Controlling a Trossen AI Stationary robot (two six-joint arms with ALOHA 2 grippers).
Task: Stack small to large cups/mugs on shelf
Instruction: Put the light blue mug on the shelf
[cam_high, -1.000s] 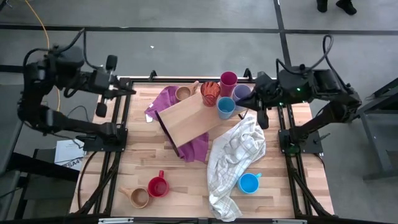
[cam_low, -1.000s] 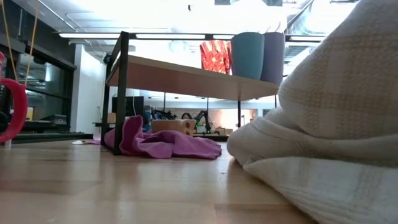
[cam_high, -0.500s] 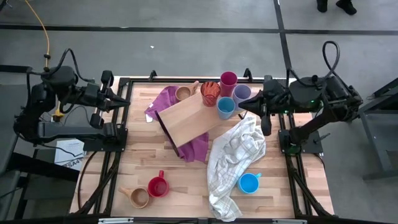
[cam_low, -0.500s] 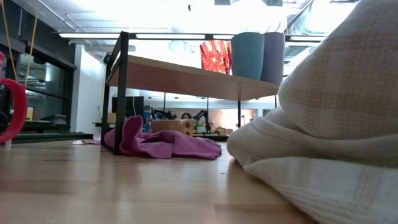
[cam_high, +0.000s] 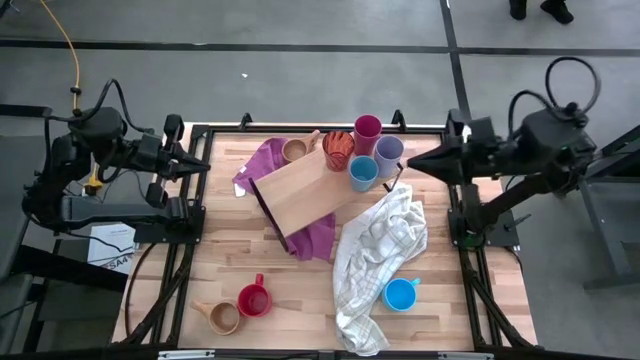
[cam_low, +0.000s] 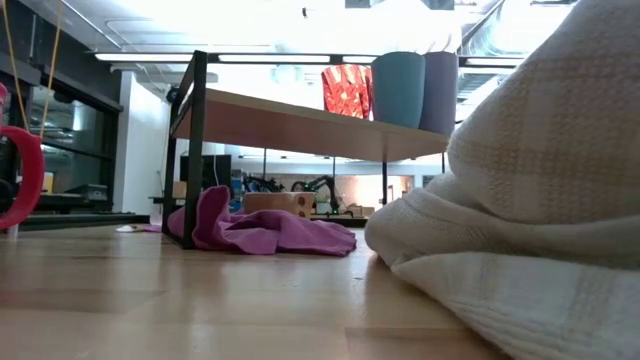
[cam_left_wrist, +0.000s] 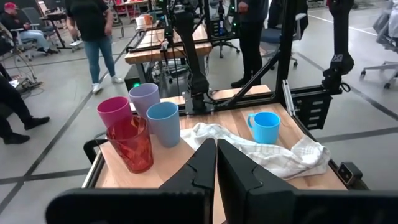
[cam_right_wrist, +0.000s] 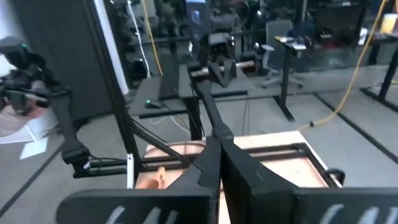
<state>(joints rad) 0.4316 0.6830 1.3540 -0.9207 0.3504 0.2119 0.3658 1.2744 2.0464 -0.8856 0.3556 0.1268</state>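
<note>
Four cups, red (cam_high: 338, 150), magenta (cam_high: 367, 130), lavender (cam_high: 388, 152) and blue (cam_high: 363, 173), crowd the shelf's (cam_high: 300, 190) upper-right end at frame centre, unstacked. Other mugs sit along the surface's bottom edge. The right gripper (cam_high: 412, 164), fingers together and empty, has swung back toward the right edge; the left gripper (cam_high: 205, 165), also closed, waits upper left. Stacking looks paused.

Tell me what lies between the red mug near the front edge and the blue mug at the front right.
In the high view, the lower end of the white checked towel lies between the red mug and the blue mug; otherwise bare table.
</note>
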